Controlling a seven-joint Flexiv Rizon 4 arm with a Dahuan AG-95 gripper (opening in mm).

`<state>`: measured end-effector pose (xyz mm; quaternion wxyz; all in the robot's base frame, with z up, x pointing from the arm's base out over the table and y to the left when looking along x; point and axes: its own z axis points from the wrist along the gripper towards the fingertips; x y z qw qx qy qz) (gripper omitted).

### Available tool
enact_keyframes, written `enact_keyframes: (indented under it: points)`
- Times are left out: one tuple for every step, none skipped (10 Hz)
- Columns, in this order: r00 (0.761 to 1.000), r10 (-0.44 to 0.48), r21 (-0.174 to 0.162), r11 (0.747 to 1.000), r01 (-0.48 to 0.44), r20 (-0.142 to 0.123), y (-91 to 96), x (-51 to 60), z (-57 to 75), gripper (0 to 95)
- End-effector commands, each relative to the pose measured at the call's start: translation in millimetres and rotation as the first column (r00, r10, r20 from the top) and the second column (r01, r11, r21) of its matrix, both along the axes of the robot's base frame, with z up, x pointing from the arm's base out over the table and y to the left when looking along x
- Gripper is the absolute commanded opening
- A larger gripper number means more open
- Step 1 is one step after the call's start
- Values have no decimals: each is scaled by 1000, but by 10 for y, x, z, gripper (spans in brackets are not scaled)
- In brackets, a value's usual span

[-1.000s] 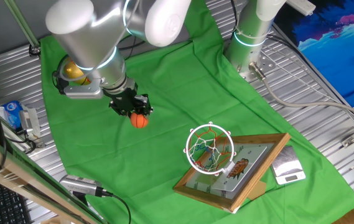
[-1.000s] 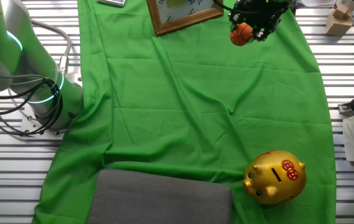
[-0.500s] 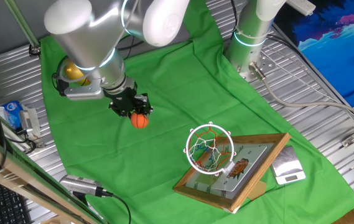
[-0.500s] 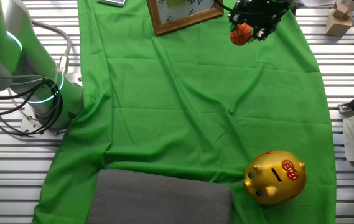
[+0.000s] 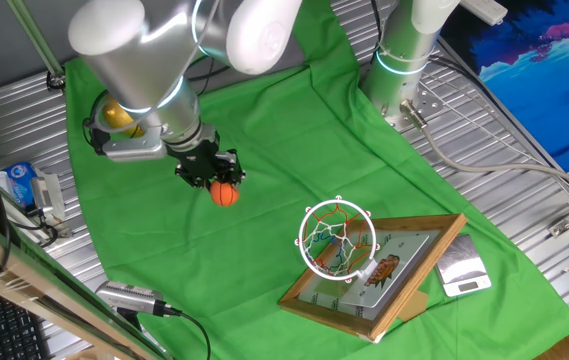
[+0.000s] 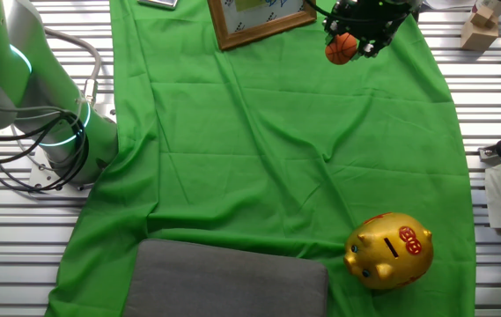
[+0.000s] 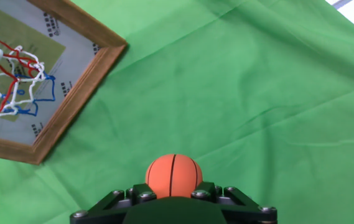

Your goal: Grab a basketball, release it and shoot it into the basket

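Green cloth (image 5: 294, 150) underlies the empty basket (image 5: 337, 238); claw (image 5: 216, 180) grips the basketball (image 5: 224, 194).

Arm bent low over table, hand (image 5: 222, 188) pointing down, fingers closed w/ grip.

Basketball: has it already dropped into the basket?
No. The basketball sits held in the hand above the green cloth, well apart from the basket.
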<state>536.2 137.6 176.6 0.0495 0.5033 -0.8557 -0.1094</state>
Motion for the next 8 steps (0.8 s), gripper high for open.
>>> enact_keyframes:
  points:
    - [1000,3,6,1000,-3,-2,0,-5,4,0]
    - [1000,17,22,1000,-17,-2,0,-5,4,0]
    - [1000,26,44,999,-26,-8,2,-11,11,0]
    - [999,28,63,998,-27,-18,12,-27,31,0]
    - [999,36,81,996,-33,-34,68,-109,116,0]
    - [999,36,84,996,-33,-37,94,-140,142,0]
    - [999,32,79,996,-28,-44,222,-288,234,0]
    - [999,18,75,997,-14,-48,301,-367,285,0]
